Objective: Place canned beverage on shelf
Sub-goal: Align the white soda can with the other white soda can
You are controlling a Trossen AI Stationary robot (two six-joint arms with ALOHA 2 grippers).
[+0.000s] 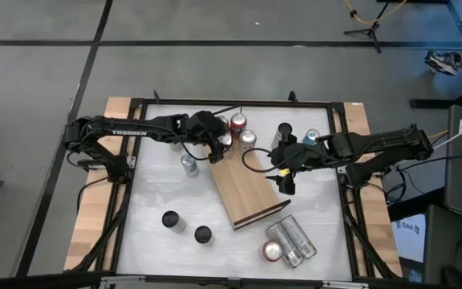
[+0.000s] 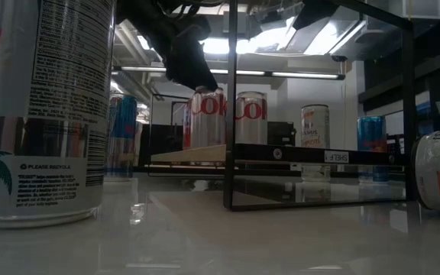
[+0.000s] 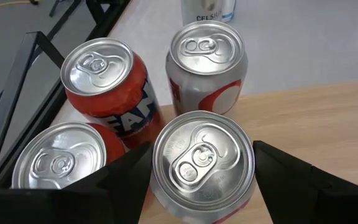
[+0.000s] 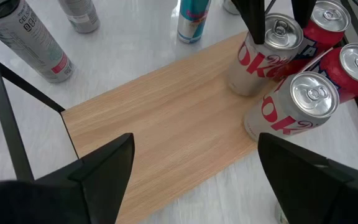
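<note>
A silver can with red lettering stands on the far end of the wooden shelf, and my left gripper is shut on it. A second can of the same kind stands upright just beyond it at the shelf's far corner. Two red cans stand on the wooden shelf beside them. My right gripper hangs open over the shelf's right side; in the right wrist view my right gripper has only bare board between its fingers. My left gripper pinches the silver can's upper wall between its two fingers, one on each side just under the rim. The fingers slant down at it from the table's left. The can stands upright with its base on the shelf.
A thin silver can stands left of the shelf, and two black cans stand toward the near edge. Several cans lie at the near right. A blue can and a dark one stand far right. The shelf's black rail is at its near end.
</note>
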